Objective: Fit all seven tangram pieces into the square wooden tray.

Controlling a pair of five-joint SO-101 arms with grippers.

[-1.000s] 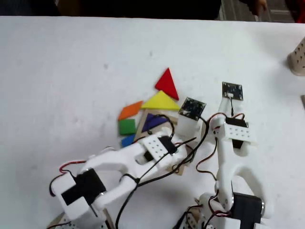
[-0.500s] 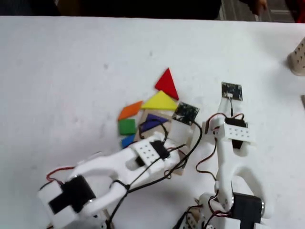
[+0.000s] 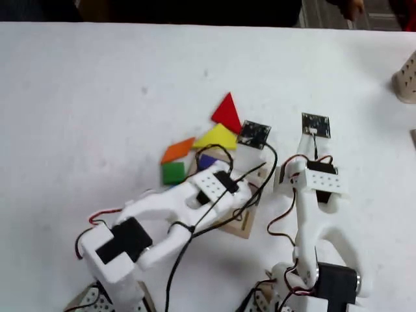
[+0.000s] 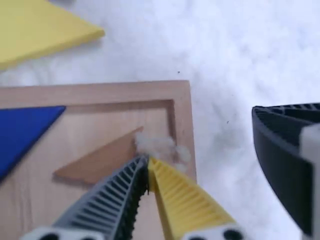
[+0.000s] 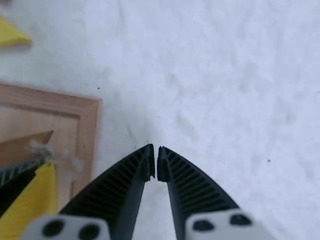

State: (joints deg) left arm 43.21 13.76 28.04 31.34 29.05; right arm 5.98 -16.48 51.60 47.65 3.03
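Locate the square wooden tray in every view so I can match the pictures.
High view: the square wooden tray lies mid-table, mostly under the left arm.
Left wrist view: its corner rim sits just beyond the left gripper.
Right wrist view: the same corner lies beside the right gripper.
Shared landmark: the yellow triangular piece beyond the tray.

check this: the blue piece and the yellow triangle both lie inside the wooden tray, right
Not quite. The blue piece lies inside the wooden tray, but the yellow triangle lies outside it on the table, as the left wrist view shows.
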